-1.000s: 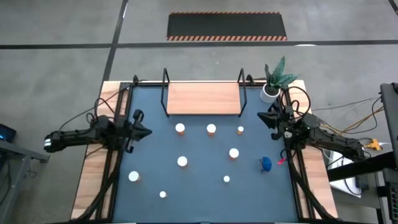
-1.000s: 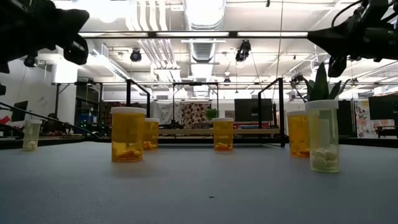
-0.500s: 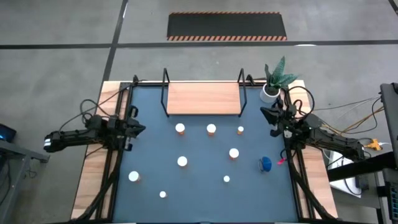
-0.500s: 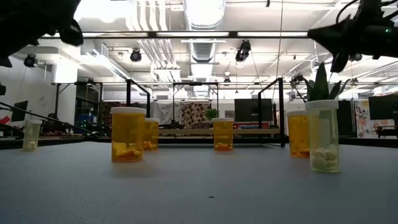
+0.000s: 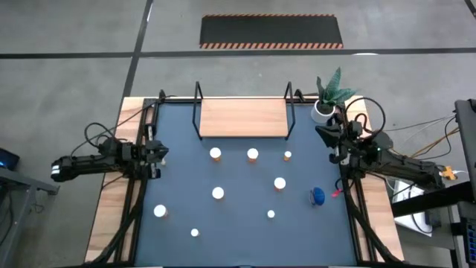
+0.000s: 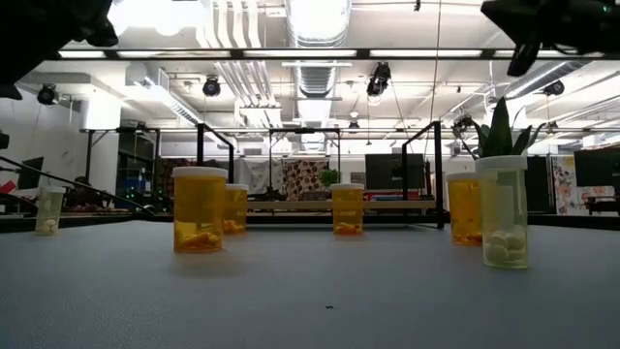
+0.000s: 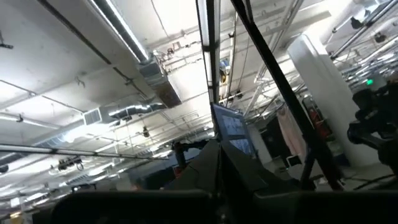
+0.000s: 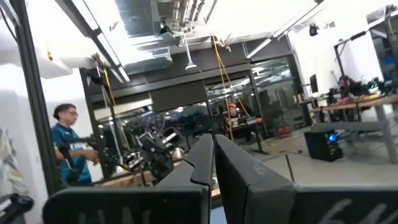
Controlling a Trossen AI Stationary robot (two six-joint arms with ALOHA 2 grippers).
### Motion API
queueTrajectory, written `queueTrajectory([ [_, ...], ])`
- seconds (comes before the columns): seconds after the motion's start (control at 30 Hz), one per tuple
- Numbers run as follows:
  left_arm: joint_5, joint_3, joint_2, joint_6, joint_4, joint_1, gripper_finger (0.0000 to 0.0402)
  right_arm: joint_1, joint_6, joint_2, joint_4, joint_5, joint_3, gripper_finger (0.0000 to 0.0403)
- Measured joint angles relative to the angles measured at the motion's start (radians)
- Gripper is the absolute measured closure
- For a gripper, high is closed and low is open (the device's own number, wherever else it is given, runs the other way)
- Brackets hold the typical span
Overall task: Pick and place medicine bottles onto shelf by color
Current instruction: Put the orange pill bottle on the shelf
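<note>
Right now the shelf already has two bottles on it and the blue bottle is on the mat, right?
Not quite. The shelf has no bottles on it; the high view shows its board bare. The blue bottle is on the mat, as you said.

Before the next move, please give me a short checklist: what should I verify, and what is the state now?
1. Shelf free of bottles: ok.
2. Bottles upright on the mat: ok in the low view for those it shows.
3. Blue bottle within reach of the right claw: likely ok, it is on the mat's right side.
4. Left claw clear of bottles: ok, at the mat's left edge.
5. Both claws empty: ok, shut on nothing.
</note>
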State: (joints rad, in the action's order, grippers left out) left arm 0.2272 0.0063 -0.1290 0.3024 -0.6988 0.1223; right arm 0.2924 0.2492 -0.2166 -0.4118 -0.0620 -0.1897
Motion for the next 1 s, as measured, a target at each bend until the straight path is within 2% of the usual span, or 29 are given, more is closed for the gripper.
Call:
queueTrajectory([
  [0.13, 0.0, 0.0, 0.0, -0.008, -0.073, 0.0, 0.0402, 0.0, -0.06, -0.115, 0.004, -0.044, -0.083, 0.0394],
  [0.3, 0.0, 0.0, 0.004, -0.008, -0.079, 0.0, 0.0402, -0.011, -0.132, -0.257, 0.005, -0.1, -0.184, 0.0394],
  [0.47, 0.0, 0.0, -0.025, -0.02, -0.078, 0.0, 0.0402, -0.064, -0.198, -0.389, 0.004, -0.103, -0.279, 0.0394],
  [0.73, 0.0, 0.0, -0.052, -0.135, -0.079, 0.0, 0.0402, -0.156, -0.33, -0.577, 0.018, -0.097, -0.406, 0.0394],
  [1.0, 0.001, 0.0, -0.055, -0.238, -0.078, 0.0, 0.0402, -0.189, -0.34, -0.739, 0.017, -0.096, -0.537, 0.0394],
])
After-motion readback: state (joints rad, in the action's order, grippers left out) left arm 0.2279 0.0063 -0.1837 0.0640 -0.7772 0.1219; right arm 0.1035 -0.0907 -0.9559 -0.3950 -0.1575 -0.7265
